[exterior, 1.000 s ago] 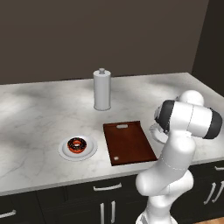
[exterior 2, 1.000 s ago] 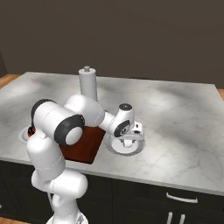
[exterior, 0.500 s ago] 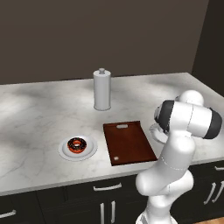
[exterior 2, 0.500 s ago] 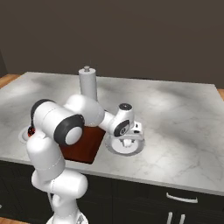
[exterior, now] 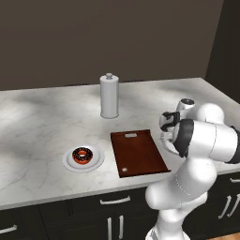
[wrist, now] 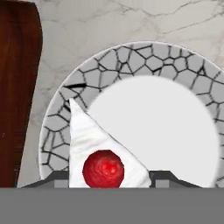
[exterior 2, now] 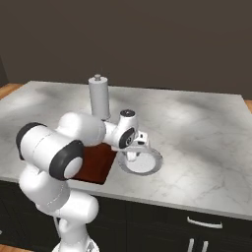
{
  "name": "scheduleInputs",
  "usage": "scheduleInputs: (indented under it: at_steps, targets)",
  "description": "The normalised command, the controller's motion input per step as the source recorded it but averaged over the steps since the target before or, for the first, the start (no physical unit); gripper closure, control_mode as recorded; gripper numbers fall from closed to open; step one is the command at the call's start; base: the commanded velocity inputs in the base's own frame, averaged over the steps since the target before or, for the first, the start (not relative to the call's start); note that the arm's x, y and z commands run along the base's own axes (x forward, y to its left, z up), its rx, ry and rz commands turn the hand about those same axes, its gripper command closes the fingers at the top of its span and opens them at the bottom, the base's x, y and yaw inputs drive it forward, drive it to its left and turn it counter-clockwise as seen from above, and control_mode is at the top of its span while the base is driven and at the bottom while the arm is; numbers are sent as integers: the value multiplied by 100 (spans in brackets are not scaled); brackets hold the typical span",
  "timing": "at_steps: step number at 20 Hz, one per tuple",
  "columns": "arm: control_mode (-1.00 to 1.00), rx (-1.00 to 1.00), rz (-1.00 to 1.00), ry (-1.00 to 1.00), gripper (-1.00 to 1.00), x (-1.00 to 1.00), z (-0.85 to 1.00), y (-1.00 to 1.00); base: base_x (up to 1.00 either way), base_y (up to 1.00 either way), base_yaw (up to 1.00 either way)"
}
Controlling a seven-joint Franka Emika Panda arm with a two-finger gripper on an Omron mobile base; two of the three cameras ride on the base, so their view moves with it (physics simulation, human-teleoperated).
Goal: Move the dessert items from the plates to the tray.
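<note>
Claw (wrist: 109,177) sits low over the right plate (exterior 2: 153,164), its two dark fingertips (wrist: 57,177) pressed against either side of the cake (wrist: 92,140), narrowly closed on it

Marble surface (exterior: 37,126) carries everything. On it the tray (exterior: 138,152) lies flat, pale handle slot at its far end, between the two plates. Behind the tray a grey canister (exterior: 109,96) stands upright, well apart from the rest. Just beside the tray's right edge is the right plate, its rim patterned with dark cracked lines around a plain white centre. Left plate (exterior: 70,163) lies near the tray's other side and holds the donut (exterior: 83,154), dark with an orange-red edge, lying flat in the middle. White and wedge-shaped, the cake bears a round red top (wrist: 103,168) and is held above the plate's tray-side edge, its tip reaching over the patterned rim
</note>
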Motion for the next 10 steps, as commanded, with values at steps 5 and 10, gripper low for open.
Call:
scheduleInputs:
  at_steps: [5,10]
  targets:
    - [-100,0,2,0,100,-27,42,65,0,0,0]
    - [-100,0,3,0,100,-2,29,77,0,0,0]
